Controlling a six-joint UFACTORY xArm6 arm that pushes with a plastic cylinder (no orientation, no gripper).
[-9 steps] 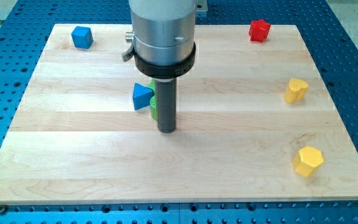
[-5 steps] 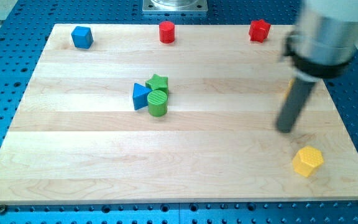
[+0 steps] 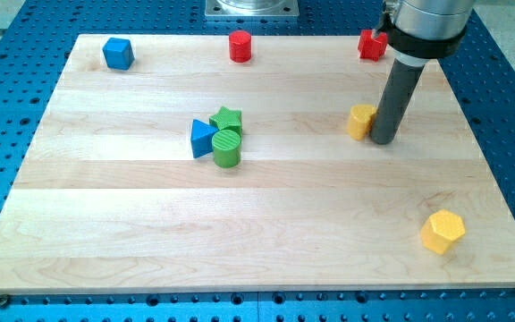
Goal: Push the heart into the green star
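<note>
My tip point(image 3: 384, 139), a plain rod with no jaws to open or close, touches the right side of the yellow heart point(image 3: 360, 121) on the wooden counter point(image 3: 105, 233). The green star point(image 3: 227, 118) lies well apart toward the view's left, clustered with a green cylinder point(image 3: 226, 148) and blue triangle point(image 3: 203, 138). A yellow hexagon point(image 3: 443, 232) sits at the view's lower right.

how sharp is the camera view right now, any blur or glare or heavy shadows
Camera view: sharp throughout, my tip crisp beside the yellow heart; lighting even, shadows soft and short under the green star and green cylinder; no strong glare on the wooden board.
</note>
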